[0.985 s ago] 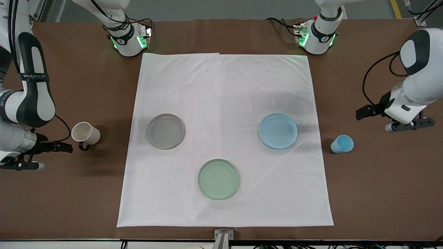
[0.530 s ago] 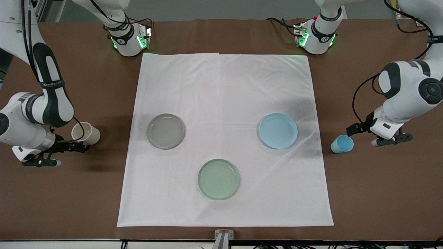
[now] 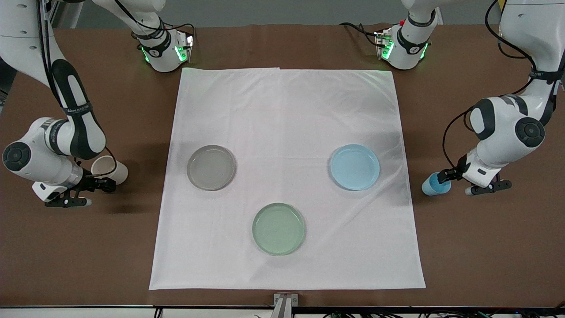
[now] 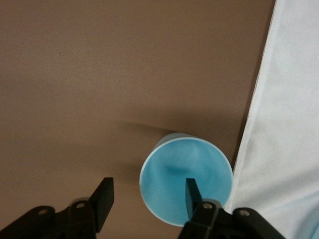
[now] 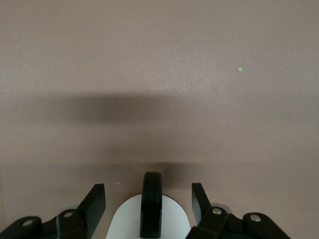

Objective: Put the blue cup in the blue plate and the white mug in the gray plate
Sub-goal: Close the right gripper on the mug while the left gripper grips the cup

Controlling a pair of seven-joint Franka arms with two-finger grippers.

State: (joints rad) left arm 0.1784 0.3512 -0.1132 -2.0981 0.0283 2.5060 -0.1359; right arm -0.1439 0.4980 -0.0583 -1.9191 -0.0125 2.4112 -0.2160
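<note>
The blue cup [image 3: 431, 185] stands on the brown table just off the cloth, toward the left arm's end. My left gripper [image 3: 443, 176] is open at the cup. In the left wrist view the left gripper [image 4: 148, 199] has one finger [image 4: 191, 195] over the cup [image 4: 169, 186] mouth and the other outside its wall. The white mug [image 3: 109, 168] stands toward the right arm's end. My right gripper [image 3: 106, 182] is open at it. In the right wrist view the right gripper [image 5: 147, 203] has its fingers on either side of the mug [image 5: 124, 221] and its black handle [image 5: 151, 201]. The blue plate [image 3: 355, 167] and gray plate [image 3: 211, 168] lie empty on the cloth.
A pale green plate [image 3: 279, 229] lies empty on the white cloth [image 3: 287, 110], nearer to the front camera than the other two plates. The cloth's edge [image 4: 279, 129] runs close beside the blue cup. Brown table surrounds the cloth.
Both arms have come down and in toward the cloth. The left gripper has reached the blue cup and the right gripper has reached the white mug. The cups and plates have not moved.
</note>
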